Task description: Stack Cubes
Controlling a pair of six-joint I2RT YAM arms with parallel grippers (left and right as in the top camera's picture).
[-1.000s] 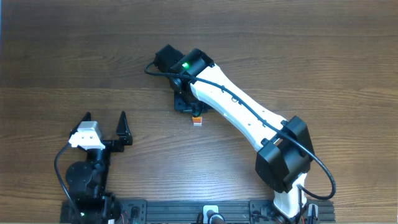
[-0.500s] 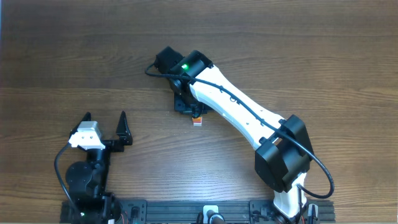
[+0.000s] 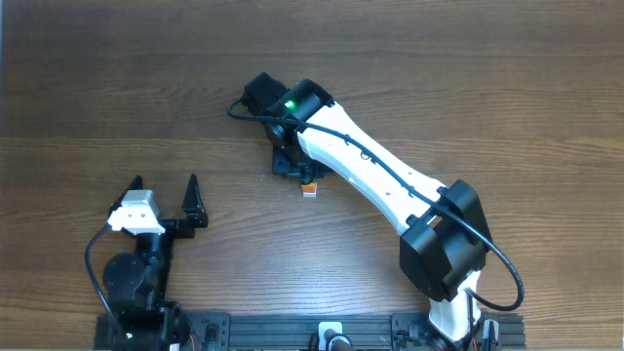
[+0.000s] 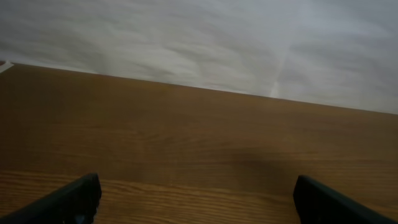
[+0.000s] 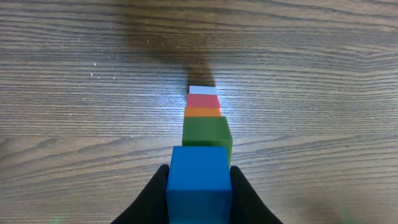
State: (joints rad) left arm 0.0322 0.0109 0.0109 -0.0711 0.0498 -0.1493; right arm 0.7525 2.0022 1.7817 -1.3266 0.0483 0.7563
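Note:
A tower of cubes stands on the wooden table (image 5: 74, 74), and the right wrist view looks straight down it. A blue cube (image 5: 199, 183) is on top, then a green cube (image 5: 207, 132), an orange cube (image 5: 203, 112), a red cube (image 5: 203, 101) and a white cube (image 5: 202, 90) at the bottom. My right gripper (image 5: 199, 186) is shut on the blue cube, one black finger against each side. In the top view the right gripper (image 3: 292, 161) hangs over the tower (image 3: 309, 188), near the table's middle. My left gripper (image 3: 164, 190) stands open at the near left, holding nothing.
Bare wood grain surrounds the tower on all sides. The left wrist view shows the table's far edge (image 4: 199, 90) against a pale wall. The right arm's white link (image 3: 375, 175) runs diagonally from the near right base to the tower.

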